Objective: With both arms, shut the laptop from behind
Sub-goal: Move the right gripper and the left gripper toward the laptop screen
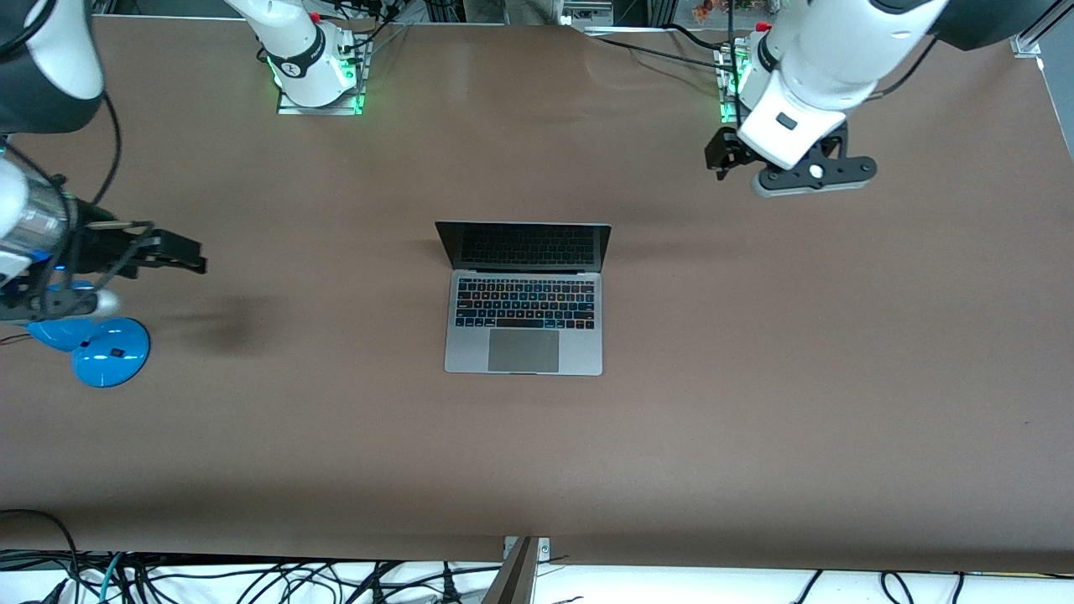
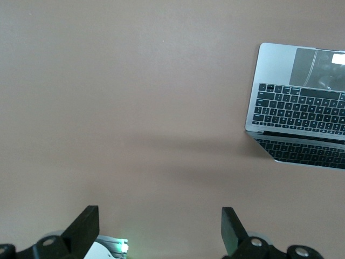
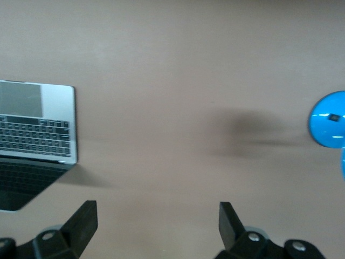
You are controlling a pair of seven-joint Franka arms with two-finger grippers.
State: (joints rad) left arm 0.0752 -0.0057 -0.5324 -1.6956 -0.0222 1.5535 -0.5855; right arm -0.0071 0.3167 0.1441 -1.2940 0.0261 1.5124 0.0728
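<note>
Counter (image 1: 755, 403): a wide brown surface is carrying everything; a bundle of dark cables is hanging along its edge nearest the front camera.

Right arm (image 1: 302, 50): its white base is sitting at the edge of the counter farthest from the front camera, green light glowing at its foot, and its upper links are looping round so that its wrist is coming in at the right arm's end of the counter.

Left arm (image 1: 831, 50): it is rising from its base at the same edge of the counter and bending down near that base.

Laptop (image 1: 524, 310): the silver-grey machine is lying open in the middle of the counter, well apart from both tools. Its dark screen is standing up on the side toward the arms' bases, its backlit keyboard is glowing, and its grey trackpad is lying toward the front camera.

Desk lamp (image 1: 105, 352): a blue lamp with a round base is standing at the right arm's end of the counter, just below the right arm's wrist in the front view.

Left tool (image 2: 161, 232): it is hanging released, its fingers (image 2: 83, 226) spread wide with nothing between them, over bare counter between the left arm's base and the laptop.

Right tool (image 3: 157, 226): it is hovering released too, its fingers (image 3: 81, 221) wide apart and gripping nothing, over bare counter between the lamp and the laptop.
</note>
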